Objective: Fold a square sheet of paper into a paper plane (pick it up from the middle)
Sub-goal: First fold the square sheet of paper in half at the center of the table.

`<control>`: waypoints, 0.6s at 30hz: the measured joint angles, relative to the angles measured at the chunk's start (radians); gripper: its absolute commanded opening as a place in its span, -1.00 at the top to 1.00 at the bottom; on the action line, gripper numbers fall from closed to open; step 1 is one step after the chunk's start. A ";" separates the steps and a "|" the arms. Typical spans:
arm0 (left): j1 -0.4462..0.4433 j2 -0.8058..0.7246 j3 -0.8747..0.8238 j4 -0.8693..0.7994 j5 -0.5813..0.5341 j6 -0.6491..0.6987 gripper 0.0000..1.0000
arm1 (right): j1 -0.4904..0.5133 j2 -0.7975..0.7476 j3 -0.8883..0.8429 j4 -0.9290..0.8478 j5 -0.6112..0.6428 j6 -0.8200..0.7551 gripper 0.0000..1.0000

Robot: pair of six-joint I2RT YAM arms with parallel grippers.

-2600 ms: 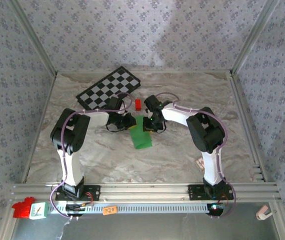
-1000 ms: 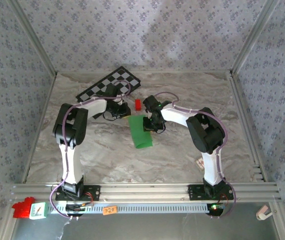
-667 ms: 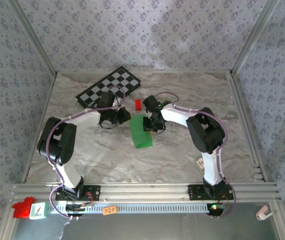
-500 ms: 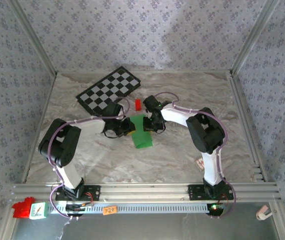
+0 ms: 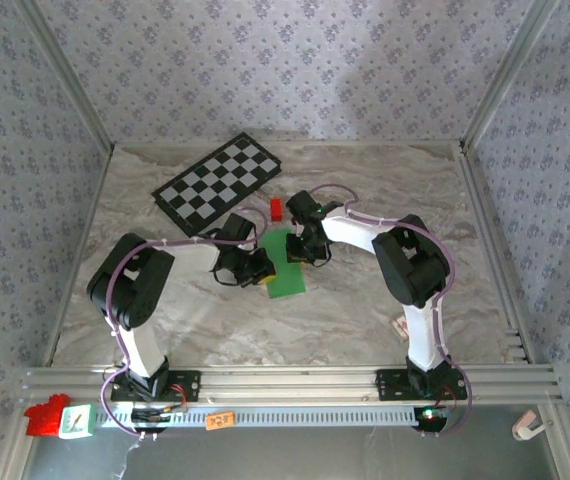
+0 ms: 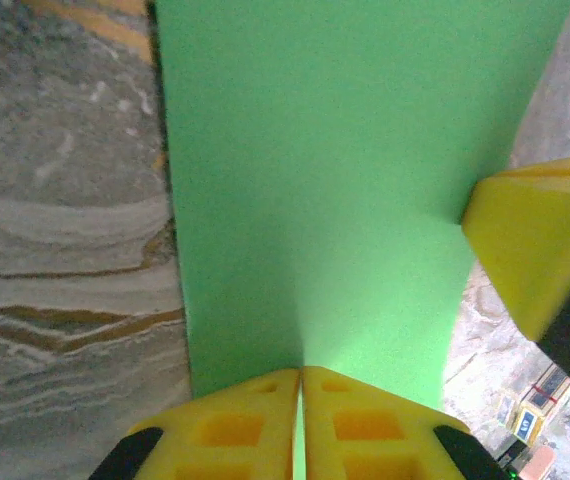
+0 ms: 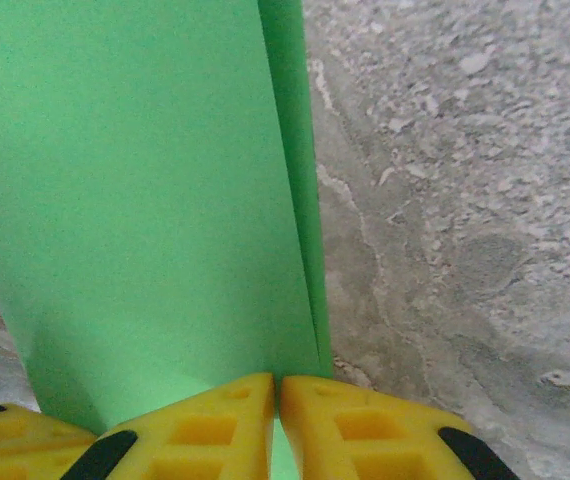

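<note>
A black-and-white checkered board (image 5: 220, 185) is lying towards the far left of a grey marbled table (image 5: 365, 330). Just in front of the board's right corner, the left gripper (image 5: 262, 272) is resting its yellow fingertips (image 6: 235, 420) on the left edge of a bright green folded paper (image 5: 287, 278). Its jaws are pressed fully together, bearing down on the paper rather than gripping it. The paper is lying as a long strip on the table, in front of the board and to its right. A small red block (image 5: 276, 208) is sitting just right of the board. Further right, the right gripper (image 5: 303, 252) is meeting the paper's far right edge with its jaws closed together. I cannot tell whether they are pinching it.
</note>
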 measured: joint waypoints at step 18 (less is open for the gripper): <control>0.010 -0.192 -0.055 -0.100 -0.039 0.084 0.77 | -0.001 0.002 0.003 -0.004 -0.001 0.000 0.66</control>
